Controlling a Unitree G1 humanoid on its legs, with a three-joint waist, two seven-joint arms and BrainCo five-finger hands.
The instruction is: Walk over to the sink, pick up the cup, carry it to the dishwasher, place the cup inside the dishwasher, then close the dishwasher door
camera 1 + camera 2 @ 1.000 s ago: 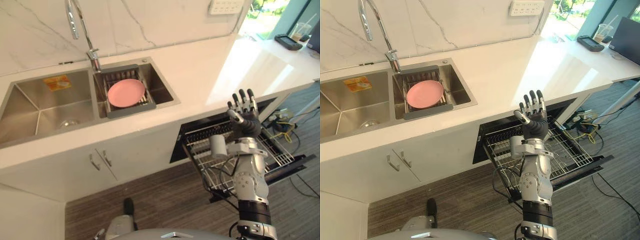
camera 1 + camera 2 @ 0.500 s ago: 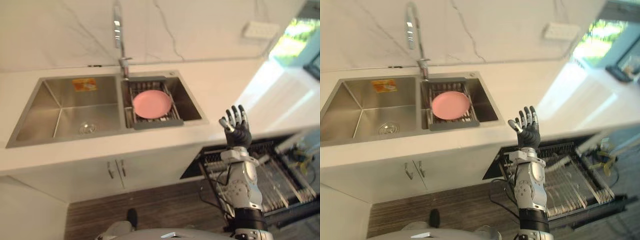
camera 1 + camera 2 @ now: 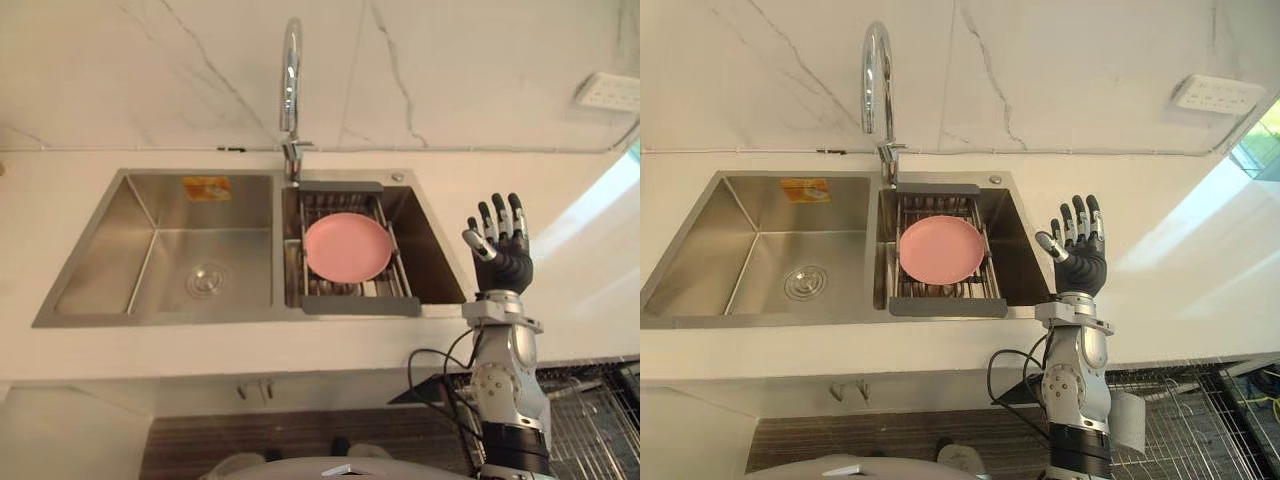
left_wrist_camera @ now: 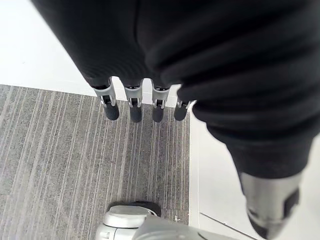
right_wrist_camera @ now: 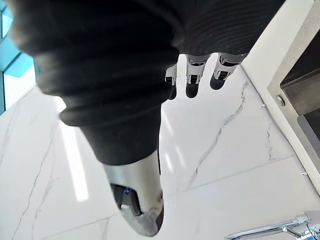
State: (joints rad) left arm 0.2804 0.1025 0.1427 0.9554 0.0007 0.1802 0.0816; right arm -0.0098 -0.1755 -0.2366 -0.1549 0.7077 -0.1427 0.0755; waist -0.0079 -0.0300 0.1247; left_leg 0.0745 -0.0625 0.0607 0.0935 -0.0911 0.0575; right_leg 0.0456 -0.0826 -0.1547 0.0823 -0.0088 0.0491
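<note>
Sink of brushed stainless steel (image 3: 150,322) with two basins, set into a plain white bench (image 3: 50,220), seen from above. One tall curved chrome tap (image 3: 290,70) rises from the back rim between the basins. The left basin is bare but for its round drain (image 3: 205,280) and one orange sticker (image 3: 206,187) on the back wall. Across the right basin sits one grey-framed wire draining rack (image 3: 360,306), and one round pink plate (image 3: 347,247) lies flat on it, probably left there to drip dry.

The robot's right hand (image 3: 503,268) is raised above the bench just beside the sink's right edge, near the front edge. Its fingers are straight and spread and it holds nothing, which looks like readiness to reach. The left hand (image 4: 134,112) hangs over the grey striped floor (image 4: 50,150), fingers straight, also empty.

Below the bench's front edge, at the right, is the silver wire dishwasher rack (image 3: 1200,420). One pale, cup-like shape (image 3: 1127,422) sits at its near end beside the right forearm. Whether this is the cup cannot be told.
</note>
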